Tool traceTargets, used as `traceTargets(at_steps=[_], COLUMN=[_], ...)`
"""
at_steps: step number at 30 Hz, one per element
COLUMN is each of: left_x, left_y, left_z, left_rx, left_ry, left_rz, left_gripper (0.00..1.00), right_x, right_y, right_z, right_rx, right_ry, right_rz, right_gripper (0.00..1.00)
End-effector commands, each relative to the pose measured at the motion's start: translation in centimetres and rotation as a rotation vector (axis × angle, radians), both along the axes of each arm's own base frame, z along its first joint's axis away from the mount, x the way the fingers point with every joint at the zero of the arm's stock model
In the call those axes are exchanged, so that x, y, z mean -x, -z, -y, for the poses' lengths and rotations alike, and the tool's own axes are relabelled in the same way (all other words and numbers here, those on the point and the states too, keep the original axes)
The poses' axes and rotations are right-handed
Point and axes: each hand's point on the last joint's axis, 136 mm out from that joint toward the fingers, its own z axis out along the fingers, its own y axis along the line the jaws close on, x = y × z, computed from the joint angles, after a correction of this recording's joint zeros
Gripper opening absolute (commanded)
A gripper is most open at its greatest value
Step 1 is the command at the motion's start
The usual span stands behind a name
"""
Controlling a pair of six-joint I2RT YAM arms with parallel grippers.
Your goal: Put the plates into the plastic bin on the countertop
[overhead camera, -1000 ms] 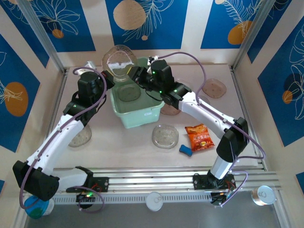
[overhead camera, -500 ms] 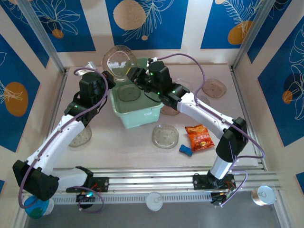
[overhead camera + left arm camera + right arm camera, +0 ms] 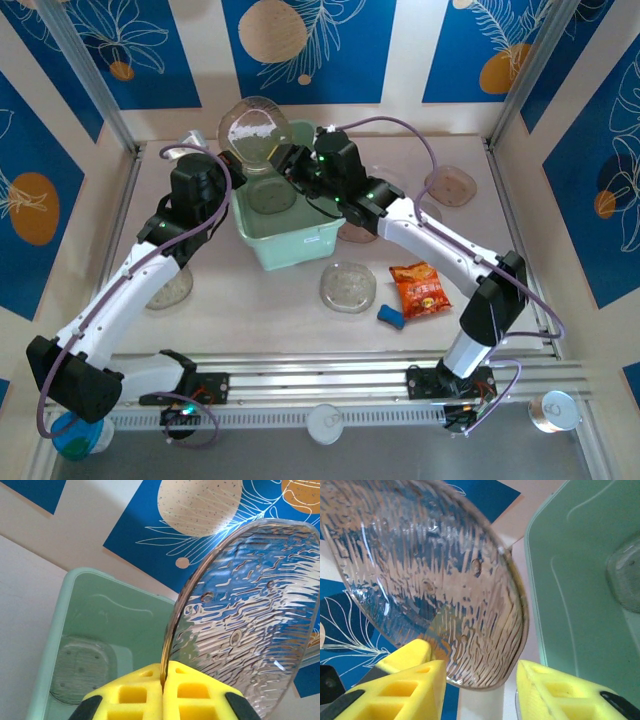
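Plate [image 3: 250,605]: clear ribbed plastic, rounded | bin [image 3: 130,625]: smooth mint tub

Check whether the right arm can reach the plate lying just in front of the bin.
Probably yes: that plate lies uncovered on the countertop, and the right gripper has its jaws open.

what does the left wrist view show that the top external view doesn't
Left wrist adds: the left end effector shut on the rim of the lifted plate, its ripples up close. Top external adds: both arms, a loose plate on the countertop, the snack packet. Both: the lifted plate held up by the bin, with another plate lying inside.
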Motion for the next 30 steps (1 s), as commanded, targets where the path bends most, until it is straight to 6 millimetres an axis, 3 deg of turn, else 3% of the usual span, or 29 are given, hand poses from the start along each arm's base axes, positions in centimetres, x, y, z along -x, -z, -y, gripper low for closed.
traceTargets(at_steps=[1,7,22,30], left_x=[-0.1,0.2,0.5,0.6], left_y=[-1.9,-2.2,-2.2,-1.5], left_z=[0.4,0.4,0.8,0.9], left_rx=[-0.001,0.009,0.048,0.047], left_ry=[0.001,0.002,0.015,0.019], left_rz=[0.053,0.057,0.054,0.034], left_gripper=[0.00,0.00,0.00,0.00], right_x=[1.0,0.5,-1.6,-2.2], right_y=[-1.0,-0.1,2.5,1.6], right_z=[1.0,1.2,0.2,-0.2], right_rx=[-0.010,0.006,0.041,0.015], right_ry=[0.025,0.045,0.101,0.120], right_rz=[0.003,-0.011,-0.052,-0.017], right_gripper=[0.44,0.46,0.34,0.28])
